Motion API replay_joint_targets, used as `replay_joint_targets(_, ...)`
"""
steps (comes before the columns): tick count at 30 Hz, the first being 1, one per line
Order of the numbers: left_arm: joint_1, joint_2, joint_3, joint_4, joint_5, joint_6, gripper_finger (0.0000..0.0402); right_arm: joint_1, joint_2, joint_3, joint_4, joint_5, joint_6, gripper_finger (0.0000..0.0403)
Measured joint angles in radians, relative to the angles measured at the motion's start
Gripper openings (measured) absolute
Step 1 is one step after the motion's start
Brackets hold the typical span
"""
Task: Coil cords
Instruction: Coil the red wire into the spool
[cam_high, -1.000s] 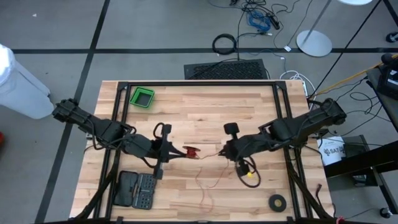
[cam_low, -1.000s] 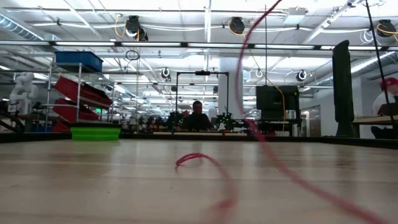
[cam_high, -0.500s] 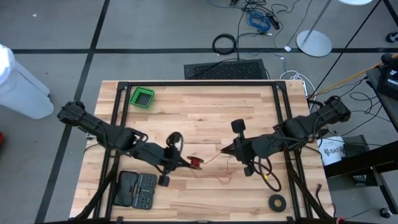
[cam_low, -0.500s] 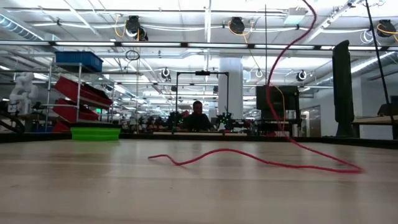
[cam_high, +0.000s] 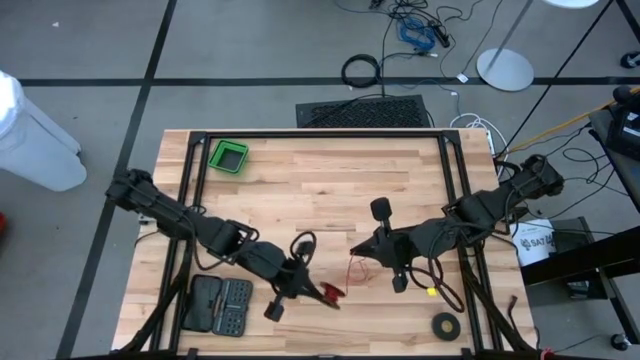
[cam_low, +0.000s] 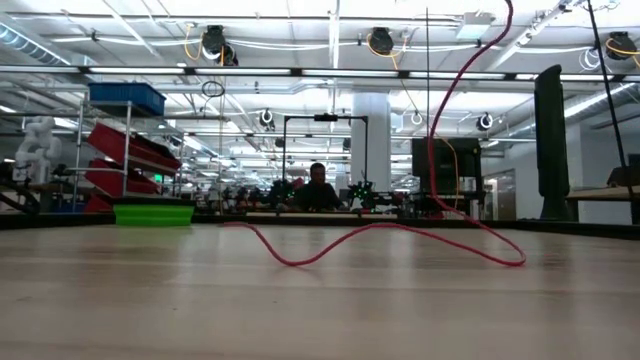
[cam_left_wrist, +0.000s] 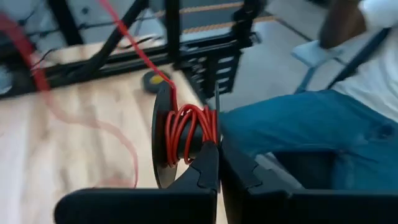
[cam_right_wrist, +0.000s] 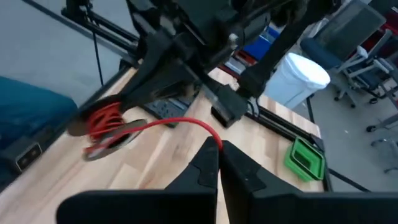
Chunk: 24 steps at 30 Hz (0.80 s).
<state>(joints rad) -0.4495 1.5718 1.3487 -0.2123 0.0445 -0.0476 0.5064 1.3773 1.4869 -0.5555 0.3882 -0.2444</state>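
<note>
The cord (cam_low: 300, 258) is thin and red. Part of it is wound on a small black spool (cam_left_wrist: 183, 134), and my left gripper (cam_high: 322, 290) is shut on that spool above the table's near middle. My right gripper (cam_high: 355, 250) is shut on the cord a short way to the far right of the spool. From there a slack loop (cam_high: 356, 274) hangs down, its lower part lying on the wood. In the right wrist view the cord arcs from my fingers (cam_right_wrist: 208, 163) to the spool (cam_right_wrist: 104, 124). My left gripper pinches the spool at the rim (cam_left_wrist: 216, 127) beside the red windings, between its two shut fingers. The fingers slant down toward the table's near right. The spool is lifted clear of the table, standing on edge. My right gripper pinches a single strand of the red cord (cam_right_wrist: 214, 138) between its fingertips, slanting down from the table's right. The strand is held above the table and runs in a slack arc to the spool.
A green bin (cam_high: 228, 156) sits at the far left and a black tool case (cam_high: 220, 305) at the near left. A black tape ring (cam_high: 446, 325) lies near right. Black frame rails (cam_high: 455, 190) border the table. A person in blue trousers (cam_left_wrist: 298, 134) is beyond the near edge.
My left gripper has carried the spool down and toward the table's near right, tipping as it went. My right gripper has turned and shifted slightly. The long slack loop that reached the near edge has been drawn in to a short loop between the grippers.
</note>
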Motion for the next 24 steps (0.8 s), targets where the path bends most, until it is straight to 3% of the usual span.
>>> replay_joint_targets(9, -0.030, 0.046, 0.000, 0.141, 0.117, 0.088, 0.0004, 0.000, 0.028, -0.057, 0.007, -0.057, 0.057, 0.0000)
replay_joint_targets(24, -0.104, 0.045, 0.000, 0.262, 0.128, 0.165, 0.0004, -0.004, 0.045, -0.088, 0.213, -0.058, 0.018, 0.0000)
